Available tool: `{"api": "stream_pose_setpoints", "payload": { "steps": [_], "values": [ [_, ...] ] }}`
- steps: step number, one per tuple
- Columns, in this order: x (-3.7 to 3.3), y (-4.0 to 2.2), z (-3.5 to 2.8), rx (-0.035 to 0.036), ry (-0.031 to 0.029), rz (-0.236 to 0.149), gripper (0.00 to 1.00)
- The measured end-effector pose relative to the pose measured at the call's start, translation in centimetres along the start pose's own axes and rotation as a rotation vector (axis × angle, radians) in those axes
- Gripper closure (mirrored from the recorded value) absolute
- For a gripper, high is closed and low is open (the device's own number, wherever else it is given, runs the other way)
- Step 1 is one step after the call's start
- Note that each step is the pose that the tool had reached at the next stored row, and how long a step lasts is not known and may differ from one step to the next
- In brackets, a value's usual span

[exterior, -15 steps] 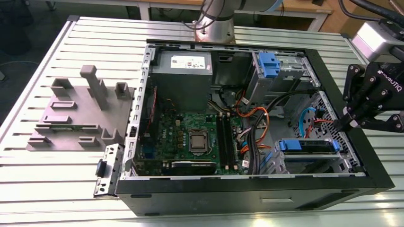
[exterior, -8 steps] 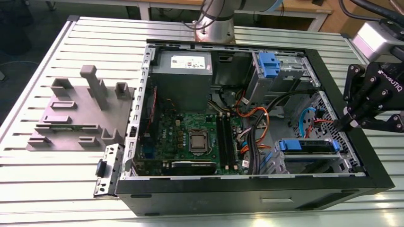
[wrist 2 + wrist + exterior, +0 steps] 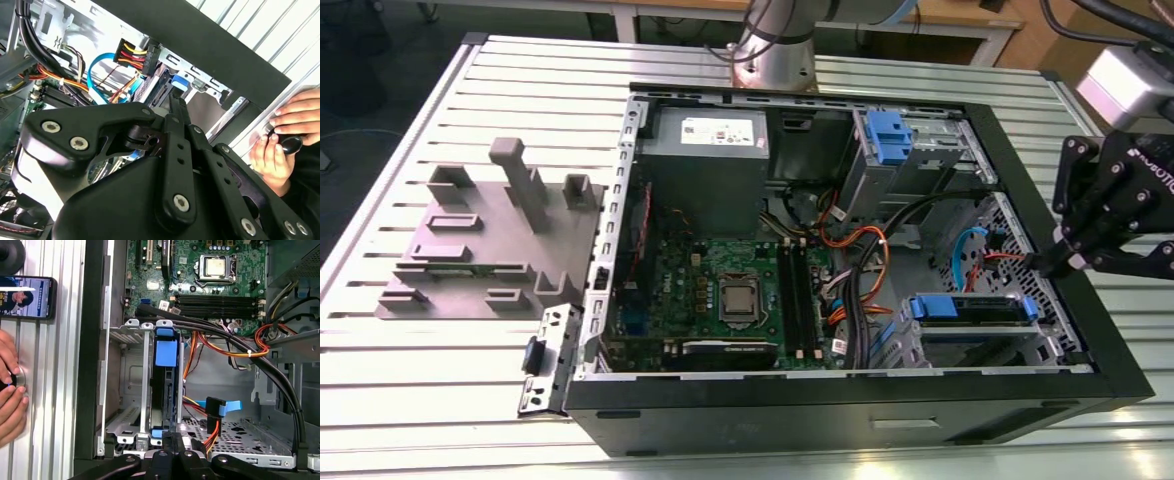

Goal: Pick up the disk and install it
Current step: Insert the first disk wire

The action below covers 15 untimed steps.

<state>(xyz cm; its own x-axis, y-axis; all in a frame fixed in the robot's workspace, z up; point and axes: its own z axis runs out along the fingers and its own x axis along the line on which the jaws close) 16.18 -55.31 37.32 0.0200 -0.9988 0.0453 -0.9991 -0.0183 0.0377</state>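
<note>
The disk (image 3: pixel 970 308) sits on edge in the metal drive cage (image 3: pixel 131 385) at the case corner in the exterior view's lower right, its blue rail uppermost. In the first wrist view the disk (image 3: pixel 164 390) shows as a thin dark slab with a blue tab, slotted between the cage's walls. My gripper (image 3: pixel 1058 264) hangs just to the exterior view's right of it, above the case's edge. Its black fingers meet at the gripper (image 3: pixel 175 441) tip, shut with nothing between them, just short of the disk's end. In the second wrist view the gripper (image 3: pixel 172 102) points at the disk (image 3: pixel 177 82).
Loose cables with a black power connector (image 3: pixel 212 407) and a blue data cable (image 3: pixel 95 75) lie beside the cage. The motherboard (image 3: pixel 720 290) and grey power supply (image 3: pixel 707 140) fill the case. A person's hands (image 3: pixel 10 390) and a phone (image 3: pixel 25 297) rest outside it. A grey fixture (image 3: pixel 480 240) stands apart.
</note>
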Motion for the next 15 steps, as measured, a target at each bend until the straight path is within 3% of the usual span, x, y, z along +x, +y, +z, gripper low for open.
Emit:
{"api": "stream_pose_setpoints", "payload": {
  "steps": [3, 4, 5, 10, 15],
  "values": [
    [-0.17, -0.03, 0.0, -0.0003, 0.0122, 0.0, 0.89],
    [-0.2, -0.03, 0.0, -0.0002, 0.0142, -0.002, 0.82],
    [-0.21, -0.04, 0.0, -0.0001, 0.0154, -0.006, 0.82],
    [-0.22, -0.04, 0.0, 0.0019, 0.0172, -0.044, 0.82],
    [-0.22, -0.04, 0.0, 0.002, 0.0173, -0.046, 0.82]
  ]
}}
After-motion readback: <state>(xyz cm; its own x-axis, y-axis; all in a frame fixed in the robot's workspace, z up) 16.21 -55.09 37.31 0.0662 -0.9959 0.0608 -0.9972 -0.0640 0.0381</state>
